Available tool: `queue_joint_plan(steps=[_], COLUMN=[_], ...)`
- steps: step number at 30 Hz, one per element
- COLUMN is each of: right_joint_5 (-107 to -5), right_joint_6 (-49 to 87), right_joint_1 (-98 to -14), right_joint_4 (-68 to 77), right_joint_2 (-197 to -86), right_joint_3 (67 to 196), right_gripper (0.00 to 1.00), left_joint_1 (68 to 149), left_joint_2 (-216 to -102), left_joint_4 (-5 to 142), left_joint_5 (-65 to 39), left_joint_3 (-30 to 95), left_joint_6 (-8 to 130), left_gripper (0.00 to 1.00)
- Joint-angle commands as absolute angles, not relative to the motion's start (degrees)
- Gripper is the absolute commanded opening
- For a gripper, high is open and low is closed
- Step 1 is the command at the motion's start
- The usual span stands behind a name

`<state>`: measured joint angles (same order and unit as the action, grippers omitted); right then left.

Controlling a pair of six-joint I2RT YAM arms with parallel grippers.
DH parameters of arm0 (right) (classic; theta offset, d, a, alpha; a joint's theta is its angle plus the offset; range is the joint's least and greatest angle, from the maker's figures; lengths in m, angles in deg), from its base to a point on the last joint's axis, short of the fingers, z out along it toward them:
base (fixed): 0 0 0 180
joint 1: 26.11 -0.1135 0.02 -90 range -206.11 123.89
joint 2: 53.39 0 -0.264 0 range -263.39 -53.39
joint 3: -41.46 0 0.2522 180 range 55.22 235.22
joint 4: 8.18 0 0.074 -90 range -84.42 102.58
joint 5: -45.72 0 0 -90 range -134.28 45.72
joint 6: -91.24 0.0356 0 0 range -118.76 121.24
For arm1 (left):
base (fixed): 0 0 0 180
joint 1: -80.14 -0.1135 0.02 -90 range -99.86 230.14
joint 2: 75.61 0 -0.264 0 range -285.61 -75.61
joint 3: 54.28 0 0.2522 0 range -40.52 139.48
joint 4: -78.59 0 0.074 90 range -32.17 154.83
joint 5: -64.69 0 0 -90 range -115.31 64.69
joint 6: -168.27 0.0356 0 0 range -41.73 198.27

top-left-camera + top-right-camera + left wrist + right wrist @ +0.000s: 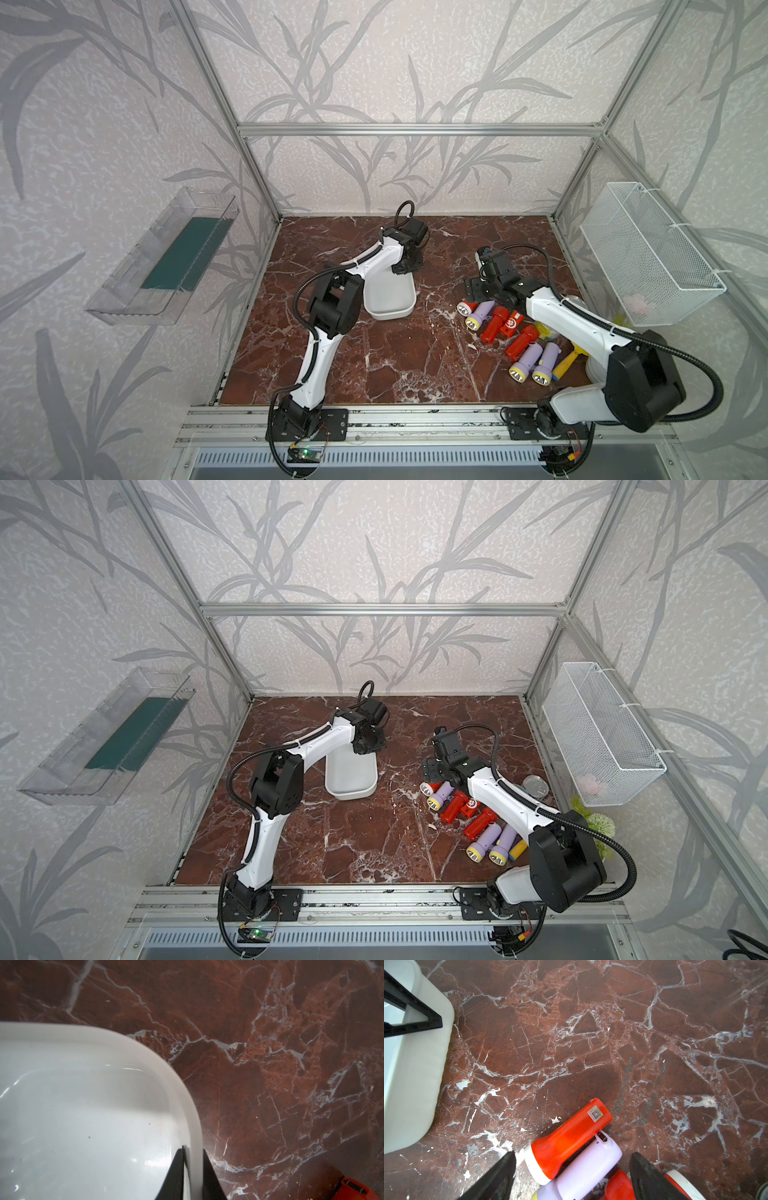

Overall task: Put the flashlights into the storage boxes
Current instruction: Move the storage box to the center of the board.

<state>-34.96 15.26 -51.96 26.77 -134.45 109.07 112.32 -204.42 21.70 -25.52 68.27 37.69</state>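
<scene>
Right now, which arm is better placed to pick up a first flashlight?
The right. The right gripper is open, with a red flashlight and a lavender flashlight between its fingers. The left gripper is shut on the rim of the white tray.

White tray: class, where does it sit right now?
In both top views the white tray sits central on the marble table, left of the flashlights, its far end pinched by the left hand.
</scene>
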Motion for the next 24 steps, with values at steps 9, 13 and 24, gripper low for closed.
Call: queue_joint_plan(steps=[9, 13, 24], right_joint_5=[-39.73, -39.91, -37.58], right_joint_6=[19.43, 19.75, 20.16], right_joint_1=[-50.63, -50.57, -50.57], right_joint_4=[29.40, 29.35, 29.71], right_joint_2=[-133.99, -132.25, -130.22], right_joint_3=[106.82, 105.79, 106.86], right_gripper=[0.86, 0.94, 0.98], left_joint_1=[116.92, 117.83, 116.40], left_joint_2=[-204.31, -202.33, -191.17], left_joint_4=[20.67, 21.23, 20.75], left_joint_5=[-23.27, -24.92, -35.10], left_joint_3=[68.43, 68.29, 65.45], left_joint_6=[39.66, 42.33, 47.29], left_gripper=[0.49, 0.65, 0.79])
